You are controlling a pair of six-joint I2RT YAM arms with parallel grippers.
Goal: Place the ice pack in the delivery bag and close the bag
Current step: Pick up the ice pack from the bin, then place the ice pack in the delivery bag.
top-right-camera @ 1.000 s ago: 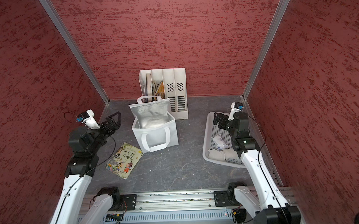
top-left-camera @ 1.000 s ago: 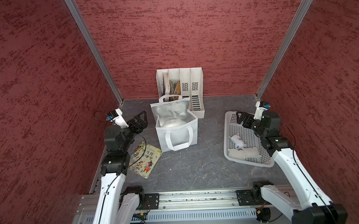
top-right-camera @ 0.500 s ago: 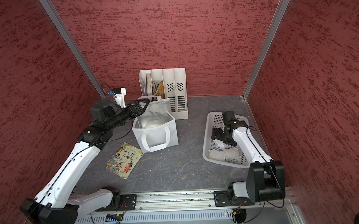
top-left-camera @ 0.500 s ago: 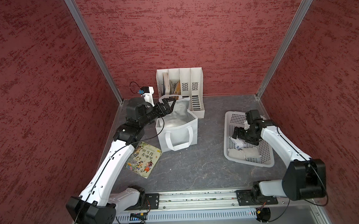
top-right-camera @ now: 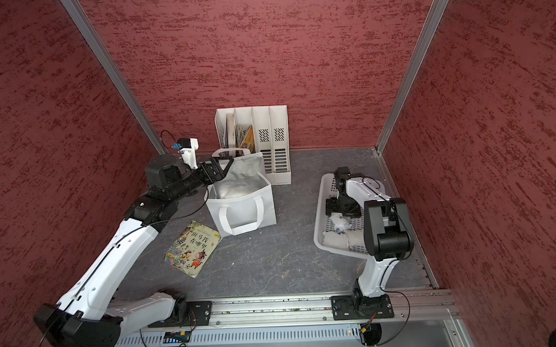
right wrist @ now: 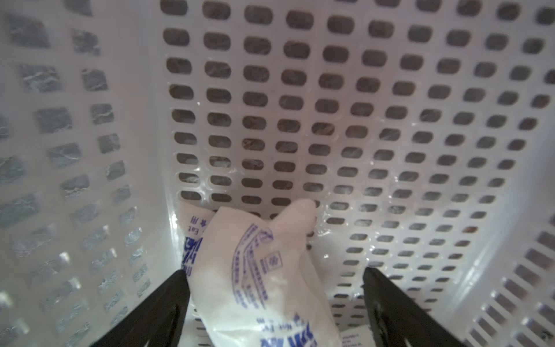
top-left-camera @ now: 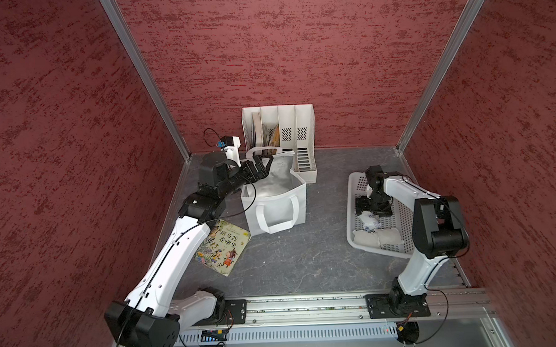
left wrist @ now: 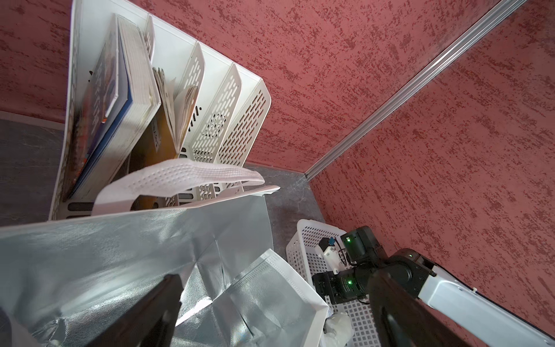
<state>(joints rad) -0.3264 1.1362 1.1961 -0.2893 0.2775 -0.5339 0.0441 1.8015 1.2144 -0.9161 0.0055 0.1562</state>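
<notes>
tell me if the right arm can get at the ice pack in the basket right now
Probably yes. The right claw is open and low inside the perforated basket. In the right wrist view the ice pack lies between its jaws, and nothing covers the pack.

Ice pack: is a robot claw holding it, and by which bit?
Not held yet. The right gripper, open, straddles the ice pack in the basket. The left gripper, open too, holds nothing.
</notes>
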